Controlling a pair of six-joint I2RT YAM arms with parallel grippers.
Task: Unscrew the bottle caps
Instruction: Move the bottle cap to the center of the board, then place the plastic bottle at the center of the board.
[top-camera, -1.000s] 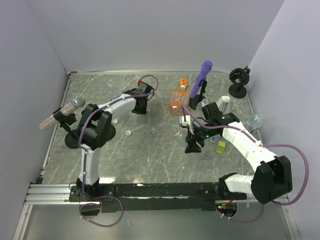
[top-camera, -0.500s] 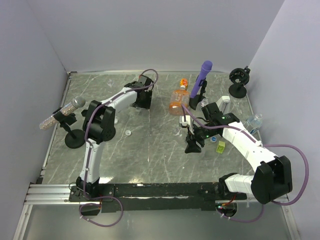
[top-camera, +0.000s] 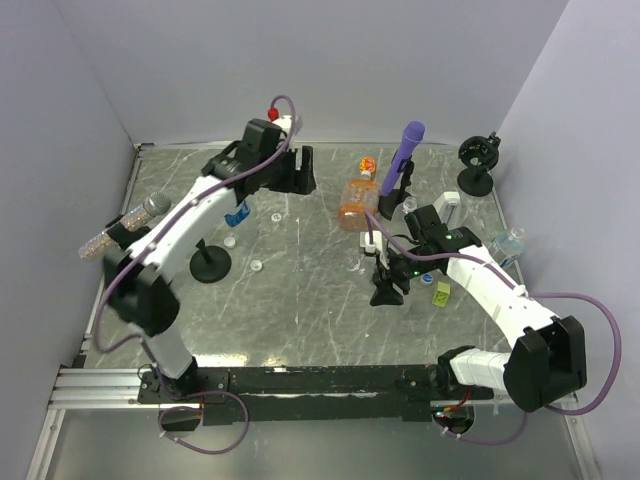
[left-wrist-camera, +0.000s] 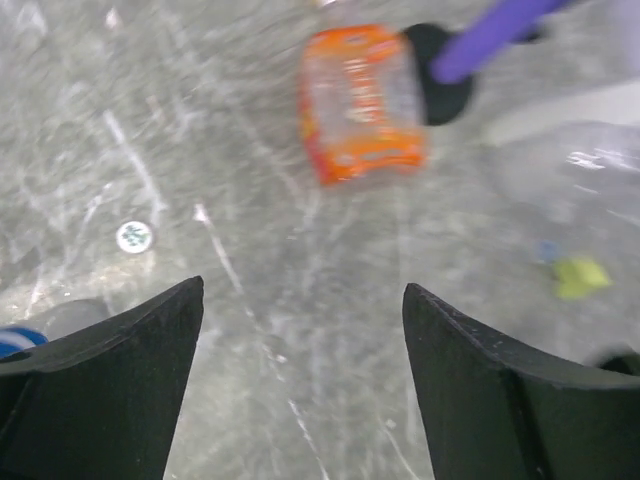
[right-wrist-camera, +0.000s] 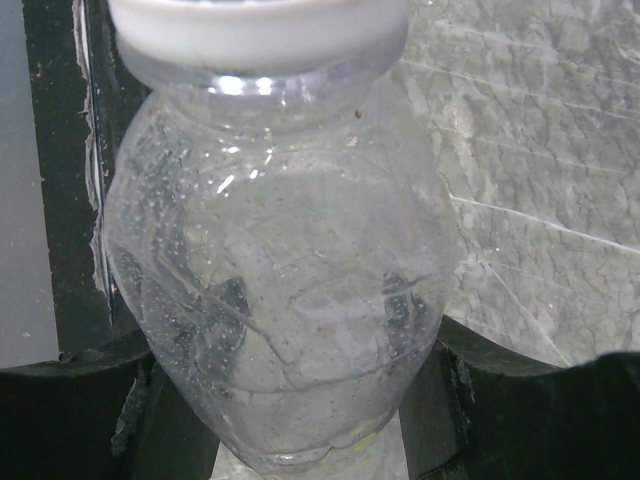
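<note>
Left pincer (left-wrist-camera: 300, 290): jaws spread wide with nothing between them, raised over the far-left part of the counter (top-camera: 300, 320).
Right pincer (right-wrist-camera: 290, 350): partly closed on the belly of the clear bottle (right-wrist-camera: 275, 270), one finger on each side of it.
Held bottle's top: one white cap (right-wrist-camera: 255, 25), seated on the neck.
Bottles, sure count: four.
Orange bottle (top-camera: 355, 203): one, squarish, lying near the far middle, with an orange-yellow cap (top-camera: 366, 165) at its far end.
Bottle with a blue label (top-camera: 508, 243): one, left of centre.
Loose white caps (top-camera: 258, 265): three small ones, left of centre and apart from each other.
Other things: one purple stick (top-camera: 403, 155) just beside the orange bottle, and one yellow-green block (top-camera: 441, 293) near the right pincer.
Writing: the orange bottle's label is too blurred to read, and the blue label is too small.
</note>
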